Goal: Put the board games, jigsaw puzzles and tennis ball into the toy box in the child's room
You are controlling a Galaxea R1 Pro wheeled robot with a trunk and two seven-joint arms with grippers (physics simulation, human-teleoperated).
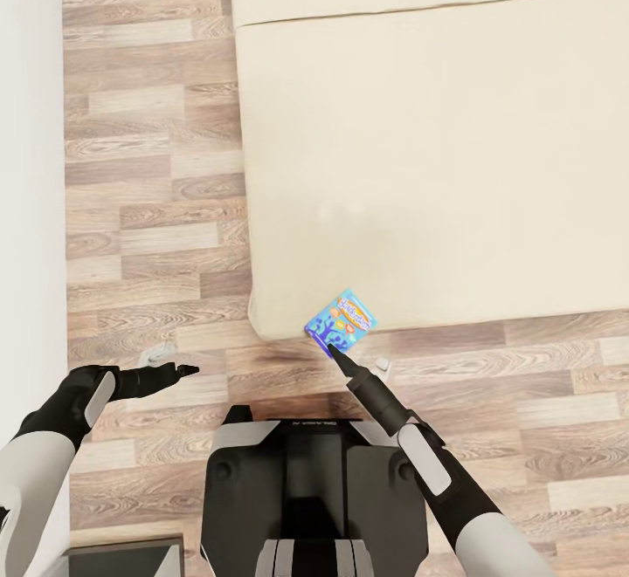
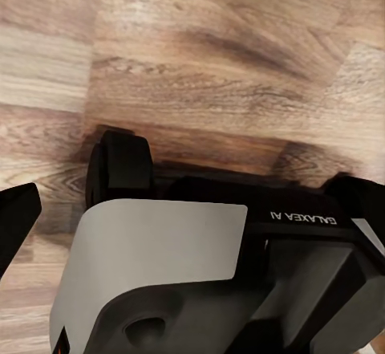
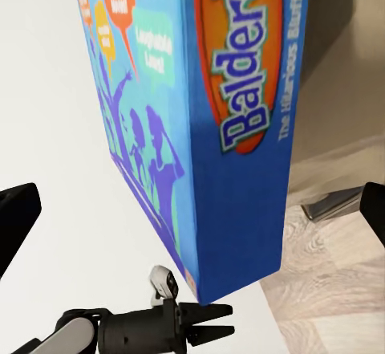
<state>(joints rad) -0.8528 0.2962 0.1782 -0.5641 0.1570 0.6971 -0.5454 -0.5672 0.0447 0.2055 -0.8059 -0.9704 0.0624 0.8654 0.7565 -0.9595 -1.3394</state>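
Observation:
A blue Balderdash board game box [image 1: 342, 321] lies at the near edge of the cream bed [image 1: 437, 167], its corner poking out past the mattress over the floor. My right gripper [image 1: 337, 353] reaches up to that corner and stands open. In the right wrist view the box [image 3: 216, 121] looms close between the spread fingers [image 3: 16, 221], touching neither. My left gripper [image 1: 187, 371] hovers open over the wooden floor to the left, holding nothing; it also appears small as the left gripper [image 3: 210, 323] in the right wrist view. The toy box, the table and the other toys are out of view.
A white wall [image 1: 31, 167] runs along the left, leaving a strip of wood floor [image 1: 148, 210] between it and the bed. My own base [image 1: 297, 490] sits just below the bed's edge. The small grey pieces [image 1: 382, 364] by my grippers are their wrist cameras.

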